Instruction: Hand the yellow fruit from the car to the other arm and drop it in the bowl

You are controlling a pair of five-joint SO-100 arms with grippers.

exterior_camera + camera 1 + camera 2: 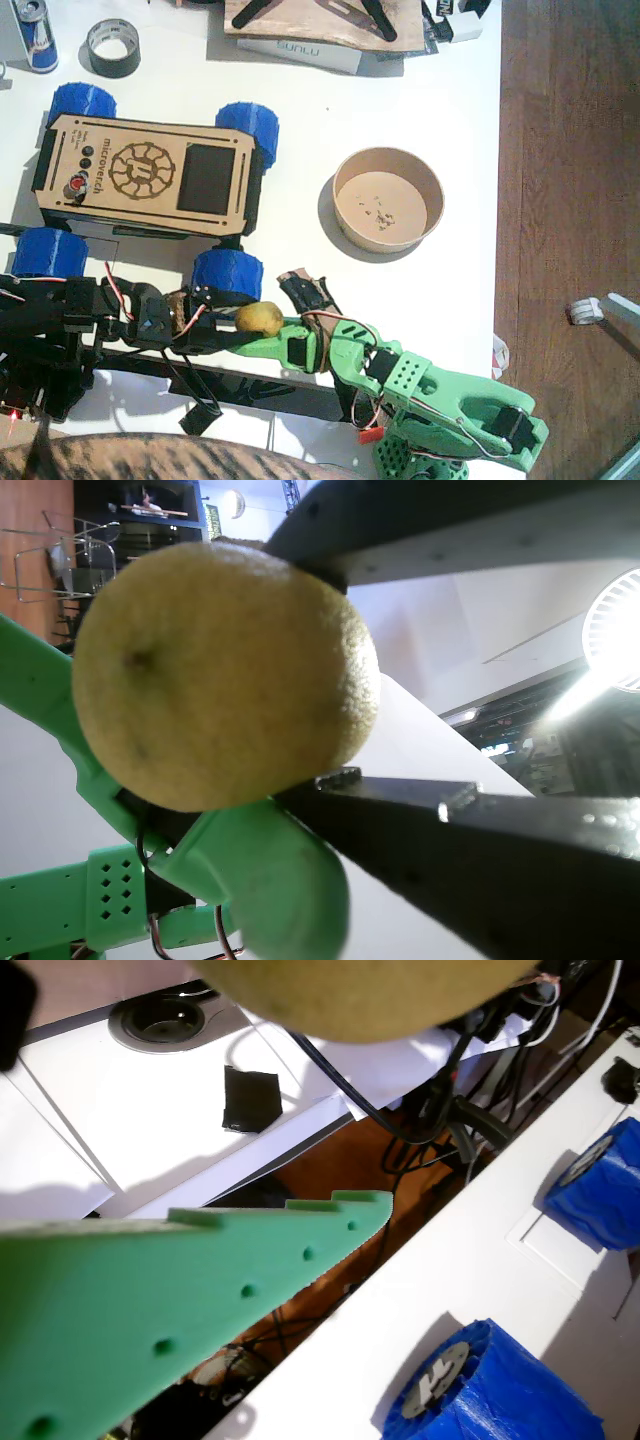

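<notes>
One yellow fruit (259, 318), off the table (440, 90), clenched in the black left tool (232, 328) at the car's (148, 176) 5 o'clock wheel. Green right tool (262, 340) spread beside the fruit, one finger (270, 880) beneath it. Bowl (388, 200) at 1 o'clock, well apart.

Left arm (60, 320) black, red-white wires; right arm (440, 400) green, perforated, seemingly red-wired.

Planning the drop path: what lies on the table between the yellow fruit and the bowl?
In the fixed view, a dark piece, seemingly part of the green tool, and bare white table lie between the yellow fruit and the bowl.
</notes>
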